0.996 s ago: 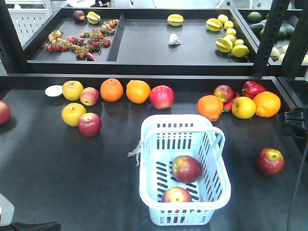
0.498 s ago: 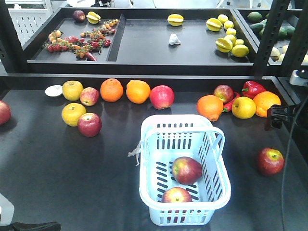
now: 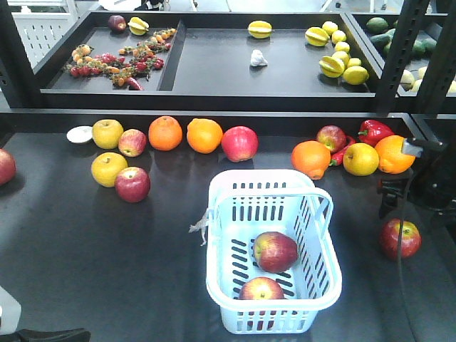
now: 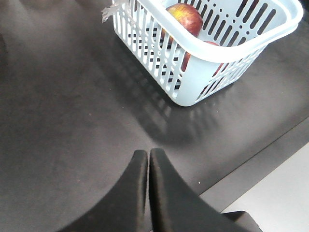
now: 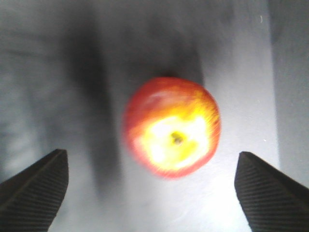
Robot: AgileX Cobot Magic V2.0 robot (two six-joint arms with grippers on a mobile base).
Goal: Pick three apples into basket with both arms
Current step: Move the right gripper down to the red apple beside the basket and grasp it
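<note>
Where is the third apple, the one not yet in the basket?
In the front view, the third apple sits on the dark table right of the basket, under the open right gripper.

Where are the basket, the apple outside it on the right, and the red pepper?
basket [image 3: 222, 281]: front view, left wall.
apple [image 3: 400, 238]: front view, its middle.
red pepper [image 3: 375, 131]: front view, its body.

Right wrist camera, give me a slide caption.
Open right gripper poised over a red apple standing stem-up on the dark table.
</note>
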